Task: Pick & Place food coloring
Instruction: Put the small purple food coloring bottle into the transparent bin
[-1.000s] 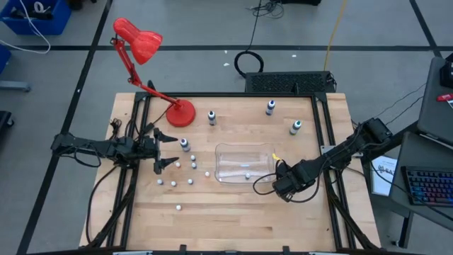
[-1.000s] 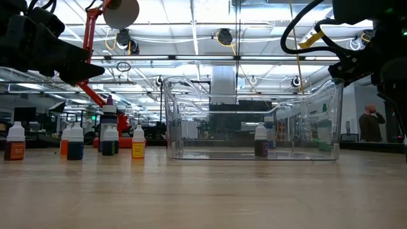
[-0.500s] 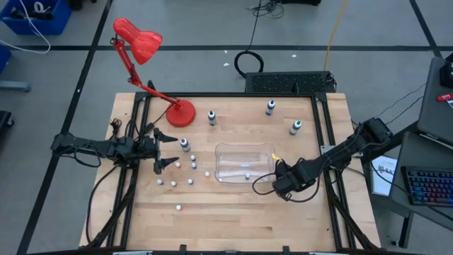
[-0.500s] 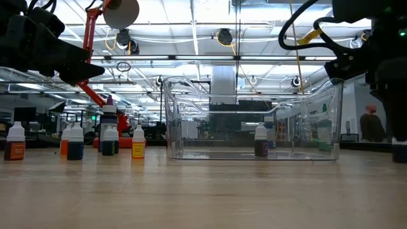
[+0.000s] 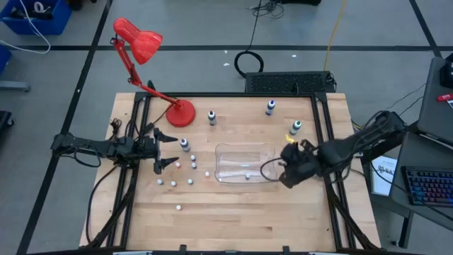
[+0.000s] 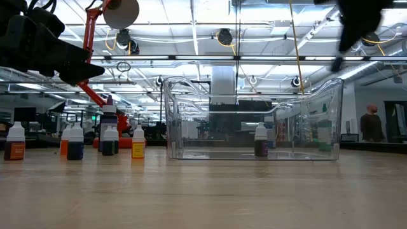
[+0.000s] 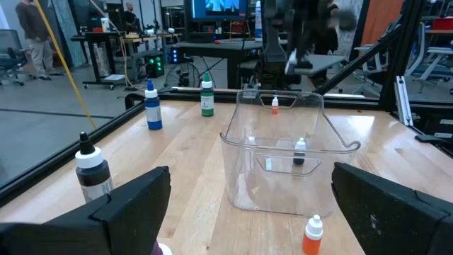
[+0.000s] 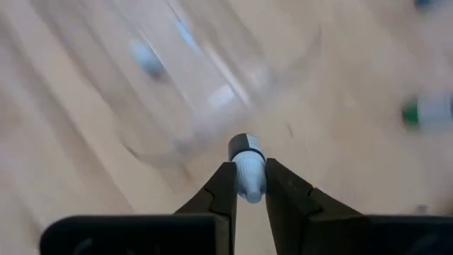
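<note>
A small food coloring bottle (image 8: 248, 166), pale with a dark end, is in my right gripper (image 8: 248, 173), which is shut on it. That gripper (image 5: 289, 159) hangs high over the right end of the clear container (image 5: 244, 163). One bottle (image 5: 247, 175) stands upright on its base inside the container. Several more small bottles (image 5: 177, 165) stand on the table left of it. My left gripper (image 5: 166, 149) waits open at the table's left, level, near those bottles. My right gripper pinches the bottle's pale part (image 8: 249, 183) between its two fingers, coming from above and slanting down. The dark end (image 8: 246, 147) sticks out past the fingertips. The bottle is lifted clear of the table.
A red lamp (image 5: 180, 112) stands at the far left. Larger bottles stand behind the container (image 5: 211, 117), (image 5: 270, 107), (image 5: 295, 127), and one (image 5: 185, 144) by my left gripper. Bare wood lies along the near edge.
My right gripper has risen steeply from the table beside the container's right near corner, moved toward the far edge and tipped, carrying the small bottle up clear of the table. The last half second holds most of the move.
</note>
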